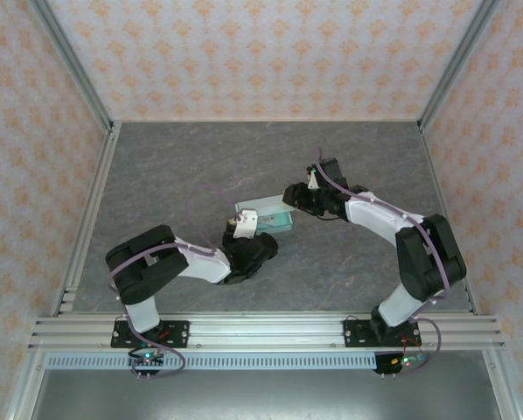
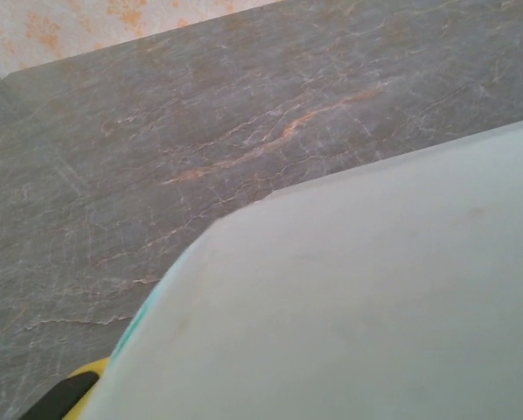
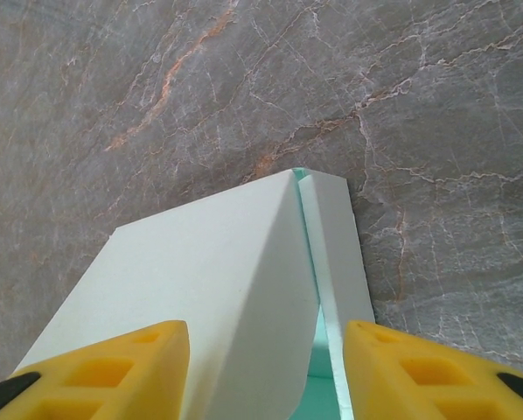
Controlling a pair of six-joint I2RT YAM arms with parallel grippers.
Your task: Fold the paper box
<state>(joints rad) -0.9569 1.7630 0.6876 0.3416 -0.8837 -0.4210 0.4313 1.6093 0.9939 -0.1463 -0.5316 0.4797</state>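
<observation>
The paper box [image 1: 263,217] is pale mint-green card, partly folded, lying mid-table between both arms. My left gripper [image 1: 244,230] is at its near-left end. In the left wrist view the card [image 2: 358,297] covers the jaws, and just one yellow fingertip [image 2: 69,395] peeks out at the bottom left. My right gripper [image 1: 293,205] is at the box's far-right end. Its yellow fingers [image 3: 113,367] straddle a curved flap [image 3: 235,280] and an upright side wall [image 3: 336,245]; the right gripper [image 3: 266,341] stands open around them.
A grey marbled tabletop [image 1: 200,166] lies all round the box. Aluminium rails [image 1: 87,210] and patterned walls close off the left, right and back. The arm bases stand on the near rail [image 1: 261,328].
</observation>
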